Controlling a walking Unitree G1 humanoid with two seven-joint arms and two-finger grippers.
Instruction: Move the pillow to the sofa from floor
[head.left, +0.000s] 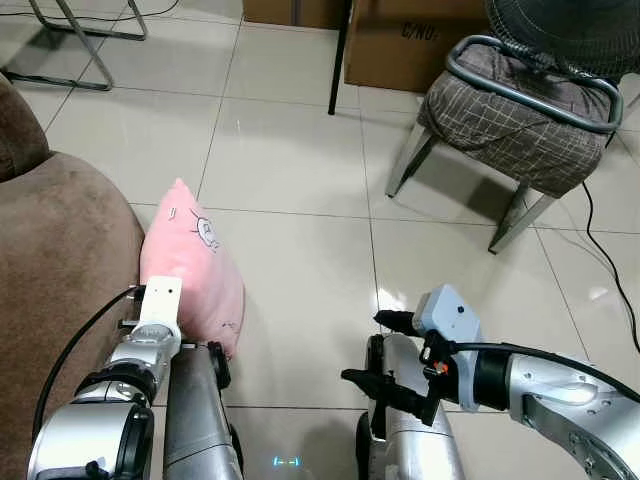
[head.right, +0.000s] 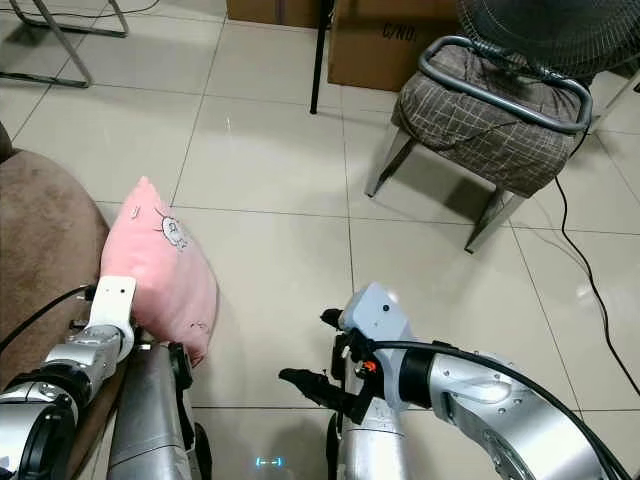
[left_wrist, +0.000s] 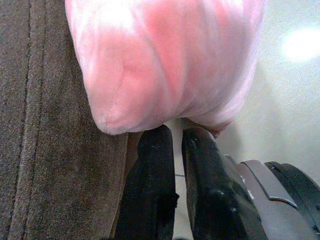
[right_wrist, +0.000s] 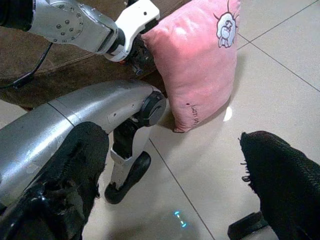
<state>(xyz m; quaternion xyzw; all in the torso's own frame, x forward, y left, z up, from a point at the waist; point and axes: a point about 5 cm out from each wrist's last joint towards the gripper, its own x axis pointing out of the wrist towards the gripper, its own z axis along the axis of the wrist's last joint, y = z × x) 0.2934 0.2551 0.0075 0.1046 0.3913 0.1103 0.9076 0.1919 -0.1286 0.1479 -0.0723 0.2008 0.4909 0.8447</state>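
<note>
Right gripper (head.left: 385, 350) nearest, low over the tiled floor (head.left: 300, 250), black fingers spread wide apart, nothing between them. Left gripper (left_wrist: 176, 150) across from it at the lower corner of the pink pillow (head.left: 190, 270), fingers almost together with only a thin gap; from the left wrist view, tips just under the pillow's bottom edge, impossible to tell whether any fabric is pinched. White wrist housing (head.left: 160, 305) pressed close against the pillow's near side.

Pillow upright on the floor, leaning against the front of the brown sofa (head.left: 60, 260), one corner pointing up, small cartoon animal (head.left: 205, 232) printed near the top. Not on the seat yet.

Farther back and to the right, a metal-framed chair (head.left: 520, 110) with a checked brown cushion, a fan's dark grille (head.left: 565, 30) just above it, a black cable (head.left: 600, 240) trailing over the tiles beside it. Behind the chair, cardboard boxes (head.left: 410, 40) and a thin black pole (head.left: 340, 55). Far left, chrome tubing of another frame (head.left: 80, 40).
</note>
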